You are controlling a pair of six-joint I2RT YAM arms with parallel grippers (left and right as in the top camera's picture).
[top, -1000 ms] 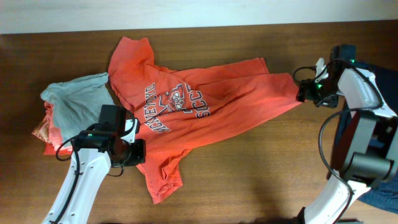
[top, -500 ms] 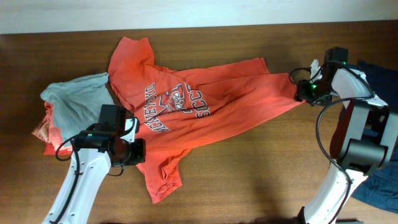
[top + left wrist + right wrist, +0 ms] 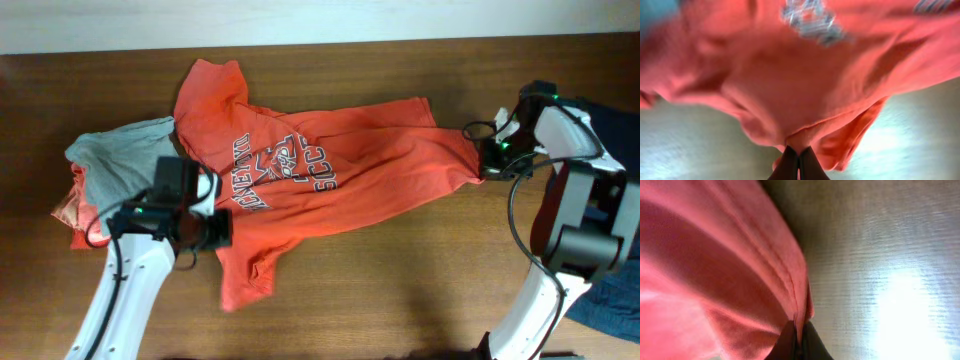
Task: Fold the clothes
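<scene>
Across the middle of the bench (image 3: 400, 290), item one: coral-red T-shirt (image 3: 330, 175), white lettering up. It is spread roughly flat but skewed and wrinkled, with no fold in it yet. One sleeve points to the far edge, and the near-left part lies in a crumpled flap.

Item two: left gripper (image 3: 215, 228), at the shirt's near-left edge. On the left wrist view I see its fingers pressed together on a pinch of coral cloth, which tents up from the tips.

Item three: right gripper (image 3: 487, 160), at the shirt's right-hand end. On the right wrist view its fingers are closed on a hem or seam edge.

Item four: pale grey-blue T-shirt (image 3: 120, 160), at the left, lying on other coral cloth (image 3: 72, 210). It is bunched and touches the coral-red shirt's left side. I cannot tell whether any of this pile is folded.

Item five: navy garment (image 3: 612, 305), partly seen at the right edge beside the right arm.

Status, my judgement: early. The shirt is held between both grippers for spreading. Flattening is unfinished, every fold is left to do, and the other clothes are waiting.
</scene>
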